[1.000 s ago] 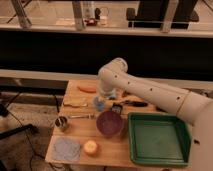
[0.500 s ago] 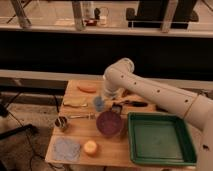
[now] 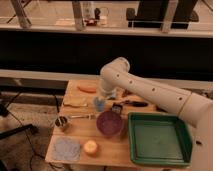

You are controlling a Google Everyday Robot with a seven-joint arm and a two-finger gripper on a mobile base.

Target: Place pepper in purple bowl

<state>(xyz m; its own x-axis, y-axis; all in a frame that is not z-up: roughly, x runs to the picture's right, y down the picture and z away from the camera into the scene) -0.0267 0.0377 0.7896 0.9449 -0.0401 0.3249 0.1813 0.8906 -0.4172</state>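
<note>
The pepper (image 3: 87,88), small, orange-red and tapered, lies at the far left of the wooden table (image 3: 120,152). The purple bowl (image 3: 110,123) stands in the middle of the table, nearer the front, and looks empty. My gripper (image 3: 100,103) hangs from the white arm (image 3: 150,90) and points down, well above the table. It is between the pepper and the bowl, just to the right of and in front of the pepper.
A green tray (image 3: 159,137) fills the table's right side. A pale-yellow flat item (image 3: 75,102), a metal cup (image 3: 62,122), a blue-grey cloth (image 3: 66,148) and a round yellow-orange fruit (image 3: 90,147) are on the left. A black tool (image 3: 131,104) lies behind the bowl.
The arm's elbow has swung slightly to the right and the gripper has stayed at about the same height over the table. The pepper and the bowl have not moved.
</note>
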